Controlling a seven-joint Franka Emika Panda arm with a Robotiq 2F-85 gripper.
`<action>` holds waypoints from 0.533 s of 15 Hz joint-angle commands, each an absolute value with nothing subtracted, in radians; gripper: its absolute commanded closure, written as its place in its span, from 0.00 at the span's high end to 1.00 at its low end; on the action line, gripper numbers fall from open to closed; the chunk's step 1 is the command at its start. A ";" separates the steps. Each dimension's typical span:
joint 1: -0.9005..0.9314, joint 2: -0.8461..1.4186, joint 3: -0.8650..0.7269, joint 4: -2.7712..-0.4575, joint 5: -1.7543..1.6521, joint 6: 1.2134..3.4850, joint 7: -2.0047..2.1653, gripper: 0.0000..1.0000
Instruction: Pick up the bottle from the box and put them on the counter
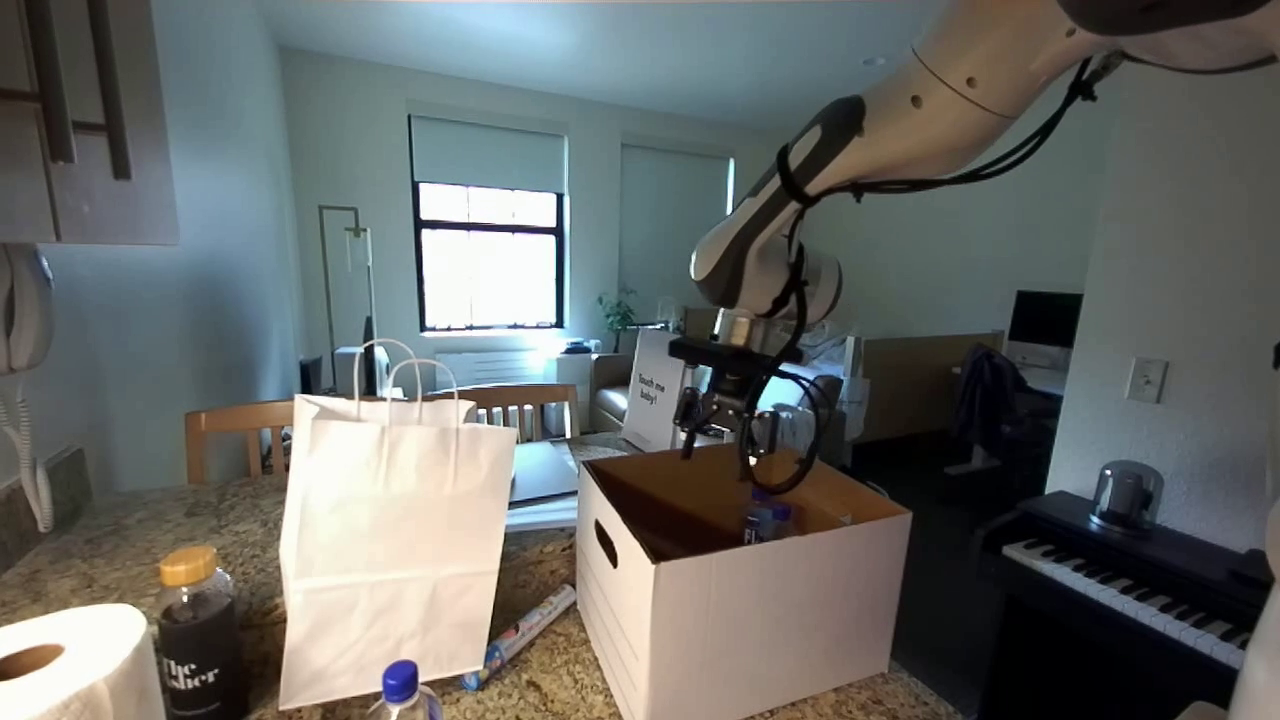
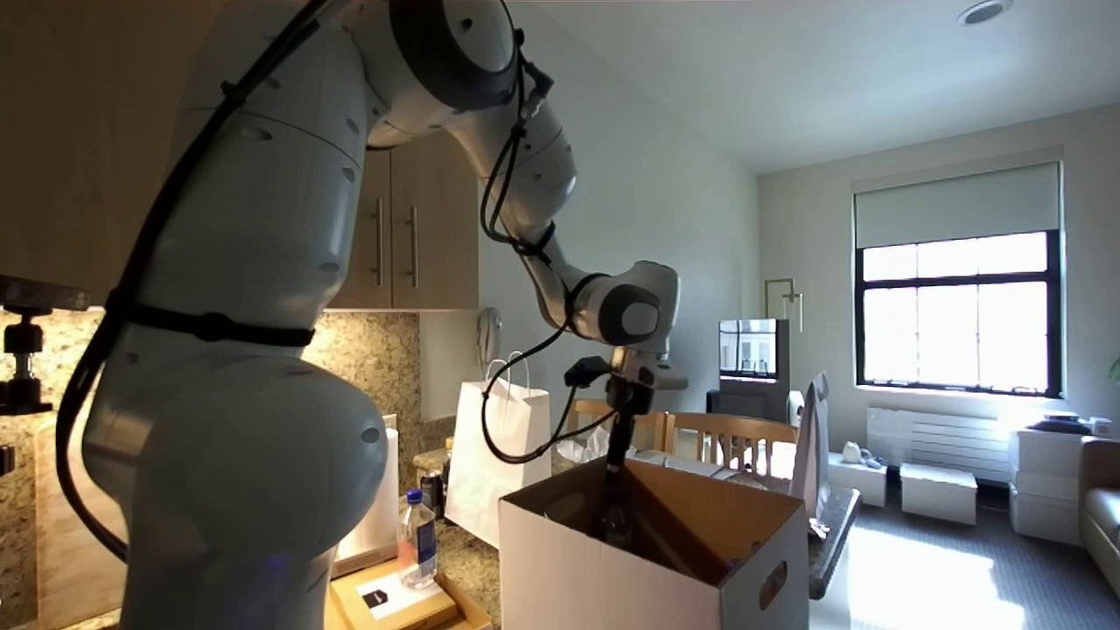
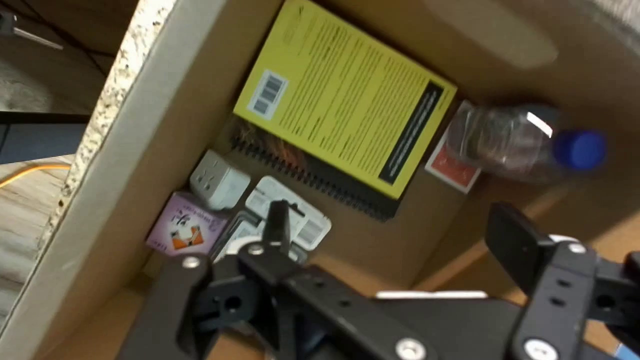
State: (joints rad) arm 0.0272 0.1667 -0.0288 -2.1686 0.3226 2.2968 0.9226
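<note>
The box (image 1: 760,620), a white carton with a brown inside, stands on the speckled counter (image 1: 560,690). Inside it, a clear bottle (image 3: 510,140) with a blue cap sits against the wall in the wrist view; whether it stands or leans I cannot tell. Over the near wall, blue-capped bottle tops (image 1: 775,520) show in an exterior view. My gripper (image 3: 390,215) points down into the carton, its fingers wide apart with nothing between them and the bottle off to one side. Outside the box is another blue-capped bottle (image 2: 417,542), upright on a flat package.
A yellow book (image 3: 345,95), a white plug adapter (image 3: 220,180), a purple packet (image 3: 185,225) and a red card pack (image 3: 452,165) lie in the carton. Beside it stand a white paper bag (image 1: 400,540), a printed tube (image 1: 525,635), a dark jar (image 1: 200,640) and a paper roll (image 1: 80,670).
</note>
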 commanded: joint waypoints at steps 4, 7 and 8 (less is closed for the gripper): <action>0.078 0.156 0.017 -2.174 0.330 2.295 0.936 1.00; 0.053 0.138 -0.005 -2.169 0.368 2.379 0.961 1.00; 0.040 0.136 -0.018 -2.163 0.380 2.409 0.965 1.00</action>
State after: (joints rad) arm 0.0738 0.1593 -0.0015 -2.1632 0.3334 2.3450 0.9377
